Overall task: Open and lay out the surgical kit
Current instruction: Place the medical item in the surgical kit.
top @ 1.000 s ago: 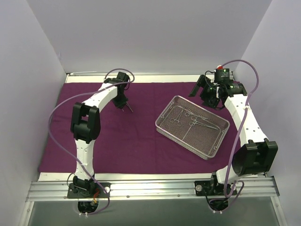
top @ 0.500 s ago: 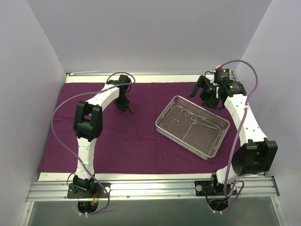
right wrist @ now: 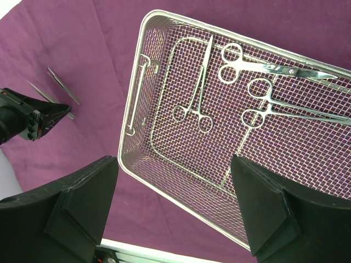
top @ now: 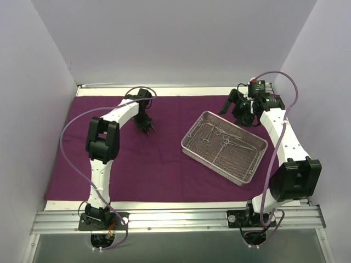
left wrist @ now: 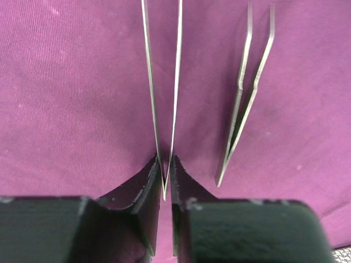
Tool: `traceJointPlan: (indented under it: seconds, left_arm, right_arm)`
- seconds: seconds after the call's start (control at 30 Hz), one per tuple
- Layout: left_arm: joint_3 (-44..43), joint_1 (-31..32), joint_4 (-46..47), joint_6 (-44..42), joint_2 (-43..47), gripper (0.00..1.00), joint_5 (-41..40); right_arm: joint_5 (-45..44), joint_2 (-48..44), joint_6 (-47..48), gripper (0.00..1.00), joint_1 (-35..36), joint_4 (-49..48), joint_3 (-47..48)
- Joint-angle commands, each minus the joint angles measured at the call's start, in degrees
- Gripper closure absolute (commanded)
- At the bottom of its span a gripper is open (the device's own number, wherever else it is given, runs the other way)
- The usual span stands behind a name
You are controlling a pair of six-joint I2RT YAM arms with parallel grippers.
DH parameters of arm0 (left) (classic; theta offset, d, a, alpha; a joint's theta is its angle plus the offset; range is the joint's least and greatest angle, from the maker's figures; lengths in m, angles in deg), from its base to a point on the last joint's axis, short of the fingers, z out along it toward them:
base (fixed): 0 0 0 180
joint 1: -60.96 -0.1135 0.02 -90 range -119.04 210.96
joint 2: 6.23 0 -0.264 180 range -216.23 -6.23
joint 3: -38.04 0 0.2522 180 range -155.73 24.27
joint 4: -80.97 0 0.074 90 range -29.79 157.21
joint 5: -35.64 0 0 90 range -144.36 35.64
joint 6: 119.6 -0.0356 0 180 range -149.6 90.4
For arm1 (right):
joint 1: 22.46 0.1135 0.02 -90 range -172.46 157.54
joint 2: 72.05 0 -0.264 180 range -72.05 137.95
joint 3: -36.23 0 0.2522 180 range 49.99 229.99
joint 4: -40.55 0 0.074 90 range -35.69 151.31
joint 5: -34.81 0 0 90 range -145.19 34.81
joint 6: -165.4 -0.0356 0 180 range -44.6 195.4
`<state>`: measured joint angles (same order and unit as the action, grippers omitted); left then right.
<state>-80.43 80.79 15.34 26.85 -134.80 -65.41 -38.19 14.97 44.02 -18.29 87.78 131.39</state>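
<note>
Silver tweezers (left wrist: 176, 55) sit lower, left pincer (left wrist: 164, 160) slackening around them.

Bright, even, diffuse light leaves only faint shadows. In the left wrist view the dark left pincer (left wrist: 164, 164) is blurred up close, while the tweezers (left wrist: 225, 164) glint. The mesh tray (right wrist: 137, 109) is sharp.

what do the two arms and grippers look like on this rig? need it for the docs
The left arm and right arm have white links with black joint housings. A lilac cable loops along each. Both grippers are black: the left gripper has fingers curving to narrow tips, while the right gripper shows broad wedge fingers. A red cap tops the right wrist. Bases sit on a silver rail.
</note>
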Motion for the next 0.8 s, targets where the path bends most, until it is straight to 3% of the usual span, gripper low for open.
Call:
traceJointPlan:
  seconds: [0.0, 0.17, 0.2, 0.43, 0.77]
  left_arm:
    - [1.3, -0.9, 2.0, 0.9, -0.5, 0.8, 1.5]
    - [2.7, -1.6, 2.9, 0.9, 0.0, 0.74, 2.1]
    - [3.0, -1.7, 3.4, 0.9, 0.0, 0.68, 2.4]
    - [3.3, -1.8, 4.9, -1.2, 2.4, 0.54, 3.9]
    - [4.9, -1.8, 5.1, -7.4, 11.4, 0.47, 6.7]
  right_arm:
    - [0.6, 0.1, 0.5, 0.14, -0.2, 0.1, -0.1]
    - [0.8, 0.0, 0.4, 0.14, -0.3, -0.3, -0.5]
    - [0.8, 0.0, 0.3, 0.14, -0.3, -0.3, -0.5]
    - [0.8, 0.0, 0.2, 0.14, -0.6, -0.5, -1.1]
    - [-1.0, 1.1, -1.1, 0.15, -3.0, 0.0, -2.6]
